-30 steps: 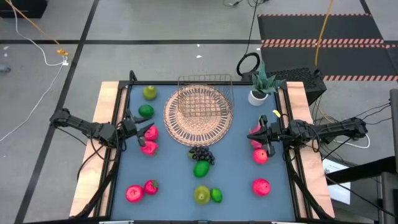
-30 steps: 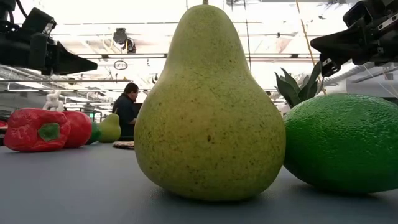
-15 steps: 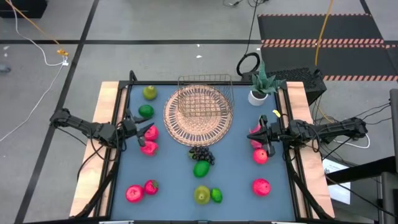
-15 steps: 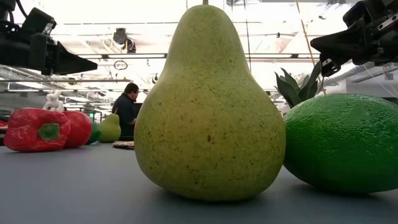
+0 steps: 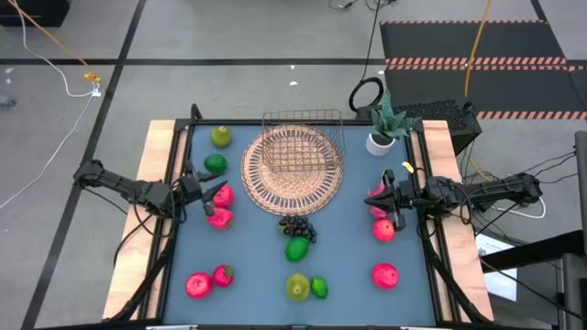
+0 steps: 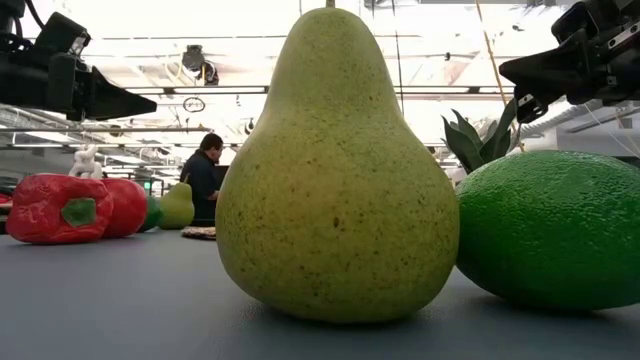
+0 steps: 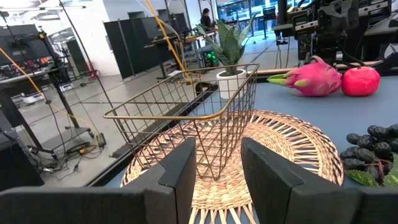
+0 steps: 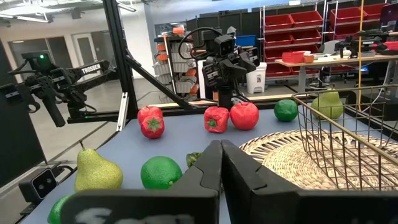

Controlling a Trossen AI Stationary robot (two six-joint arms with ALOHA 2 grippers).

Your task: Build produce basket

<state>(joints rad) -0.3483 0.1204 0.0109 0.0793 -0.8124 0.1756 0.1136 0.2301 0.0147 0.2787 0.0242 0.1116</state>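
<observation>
The round tan wicker basket (image 5: 293, 170) with its wire frame (image 7: 205, 106) sits on the blue table's far middle. Produce lies scattered around it: dark grapes (image 5: 296, 227), a pear (image 6: 335, 180) beside a lime (image 6: 550, 230), a pink dragon fruit (image 7: 311, 78) and several red and green fruits. My left gripper (image 5: 206, 194) hovers open at the table's left, beside two red fruits (image 5: 220, 217), pointing at the basket. My right gripper (image 5: 376, 200) hovers shut at the table's right, over the dragon fruit and next to a red apple (image 5: 383, 229).
A small white pot with a green plant (image 5: 381, 137) stands at the far right corner. Wooden rails (image 5: 151, 202) border the table's left and right. A red pepper (image 6: 60, 208) and a red fruit (image 5: 196, 285) lie near left. A person (image 6: 205, 175) sits in the room beyond.
</observation>
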